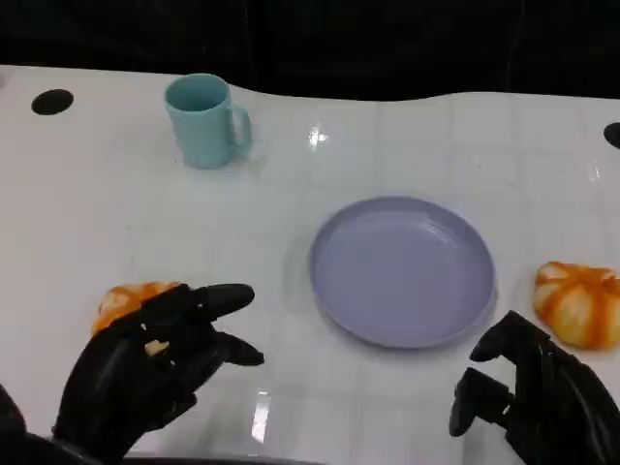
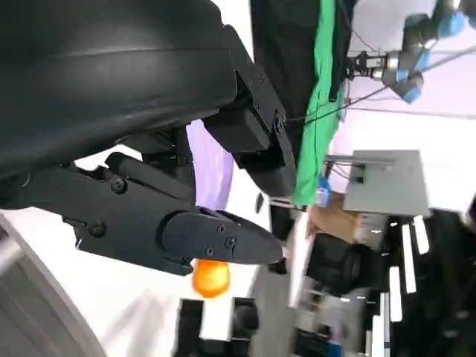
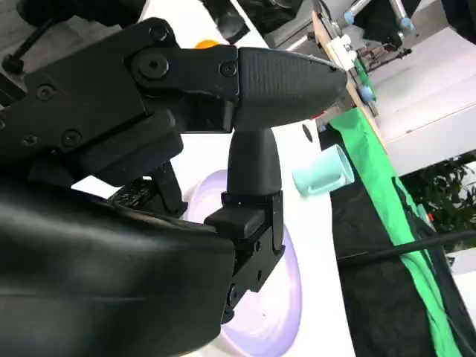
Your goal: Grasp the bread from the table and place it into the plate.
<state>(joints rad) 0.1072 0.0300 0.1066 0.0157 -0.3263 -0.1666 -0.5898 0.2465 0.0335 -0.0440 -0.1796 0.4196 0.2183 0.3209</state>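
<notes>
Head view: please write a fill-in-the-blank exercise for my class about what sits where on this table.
1. The plate holds ____ bread.
2. The cup beyond the plate is light ____ in colour.
3. The left hand is right beside one orange bread; the other bread lies near the ____ hand.
4. The plate lies ____ the two breads.

Missing words: no; blue; right; between

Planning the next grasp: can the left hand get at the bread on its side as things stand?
Probably yes. The left hand hovers right beside the bread, fingers spread and holding nothing, and nothing stands between them. The plate and cup sit well clear.
</notes>
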